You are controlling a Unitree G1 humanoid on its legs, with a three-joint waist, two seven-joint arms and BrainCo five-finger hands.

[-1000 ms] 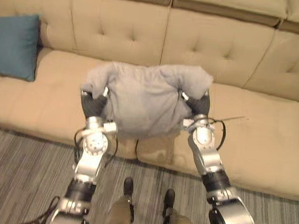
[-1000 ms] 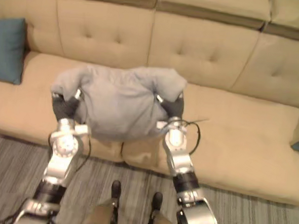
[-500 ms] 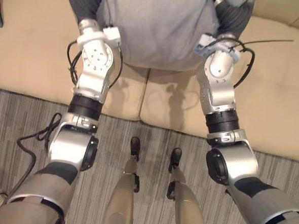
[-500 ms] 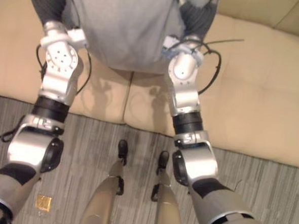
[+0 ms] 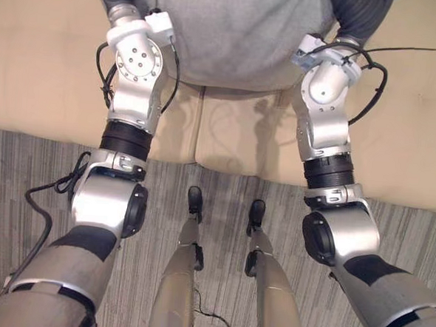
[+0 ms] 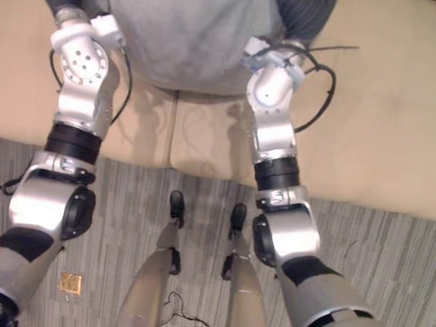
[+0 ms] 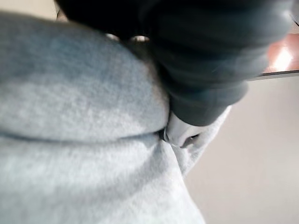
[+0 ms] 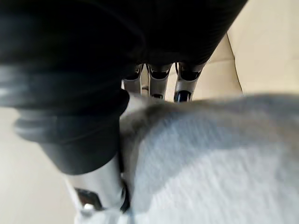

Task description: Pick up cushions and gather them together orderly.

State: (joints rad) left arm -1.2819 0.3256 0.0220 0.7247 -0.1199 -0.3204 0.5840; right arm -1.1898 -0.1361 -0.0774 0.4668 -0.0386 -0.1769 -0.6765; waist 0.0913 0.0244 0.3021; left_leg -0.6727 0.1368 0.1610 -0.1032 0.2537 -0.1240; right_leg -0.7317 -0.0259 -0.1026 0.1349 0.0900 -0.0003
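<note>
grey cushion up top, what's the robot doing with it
The robot holds the grey cushion up between both hands, over the seat of the beige sofa. Its right hand is pressed against the cushion's right edge, its fingers opening. Its left hand is pressed into the left side.

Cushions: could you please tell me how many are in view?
1: the grey cushion, held between the left hand and right hand over the sofa. Others may lie outside these views.

Setting: living room or lounge. Evidence: a beige upholstered sofa (image 5: 38, 71) runs across the view, with grey striped carpet (image 5: 11, 158) before it and a soft grey cushion (image 5: 233, 31) above the seat.
</note>
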